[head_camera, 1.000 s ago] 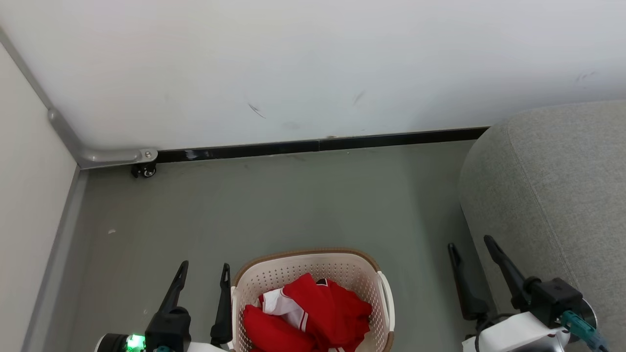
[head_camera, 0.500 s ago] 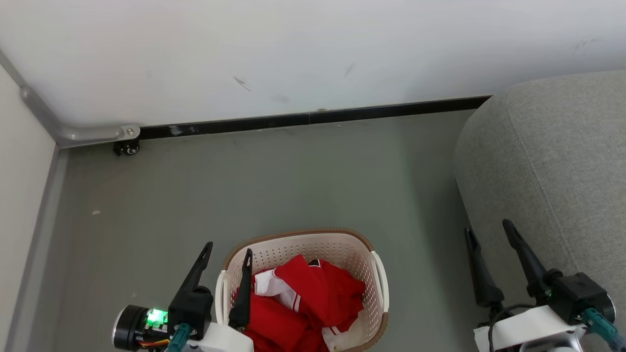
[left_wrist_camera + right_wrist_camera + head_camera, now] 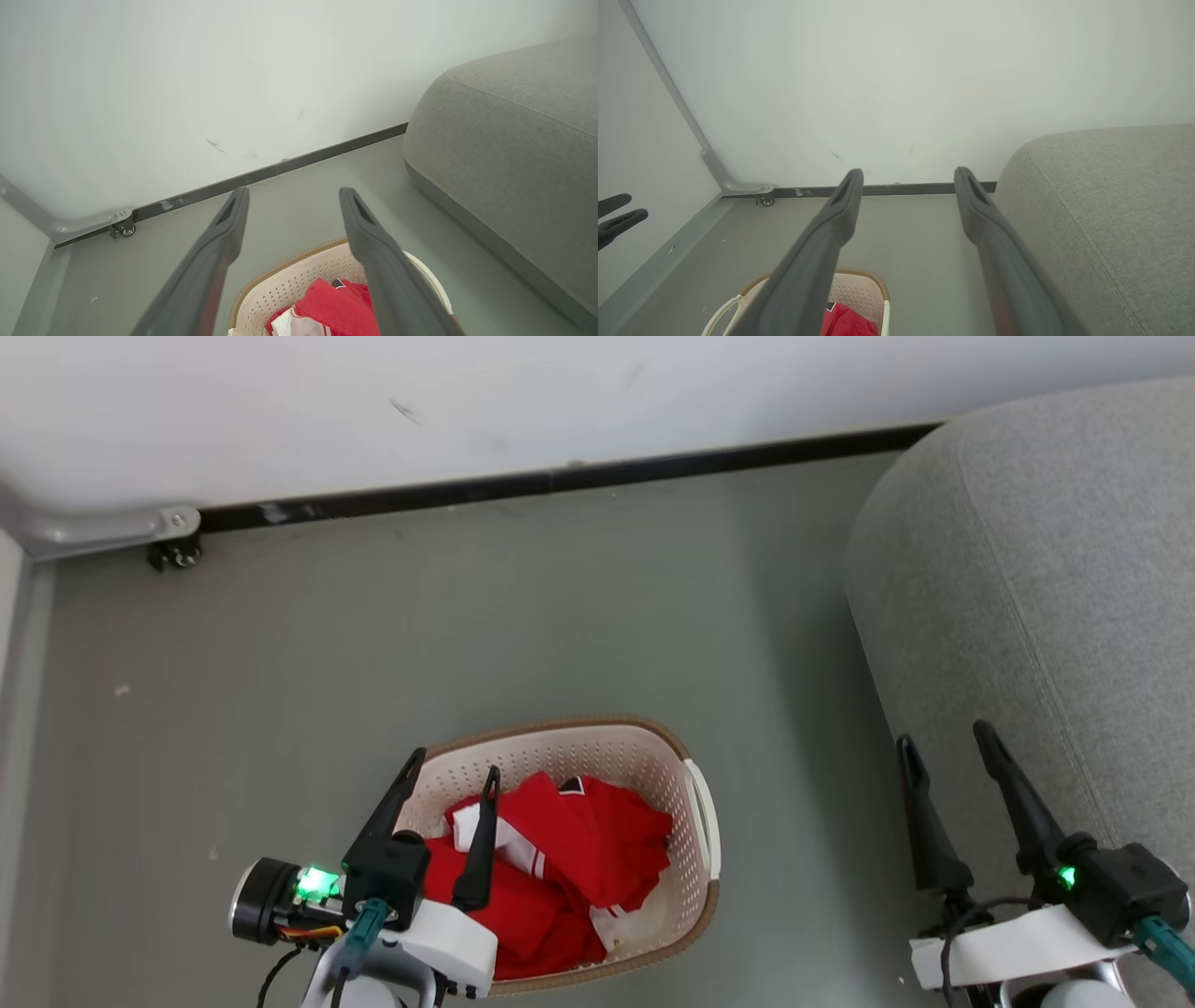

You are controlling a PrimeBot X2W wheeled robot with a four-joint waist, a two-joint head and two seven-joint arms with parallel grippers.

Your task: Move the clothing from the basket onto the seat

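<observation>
While left jaws gape | clothing [image 3: 597, 840] beneath, seemingly untouched | in basket [image 3: 579, 751]

The left gripper [image 3: 294, 192] is hanging, fingers spread, over the basket [image 3: 280, 275] holding red clothing [image 3: 334, 305]; the seat [image 3: 504, 149] is sitting right.

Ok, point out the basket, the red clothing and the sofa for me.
basket [image 3: 579, 756], head view, on its perforated far wall.
clothing [image 3: 597, 845], head view, middle of the top red garment.
sofa [image 3: 1046, 569], head view, on the grey upholstery near its rounded edge.
</observation>
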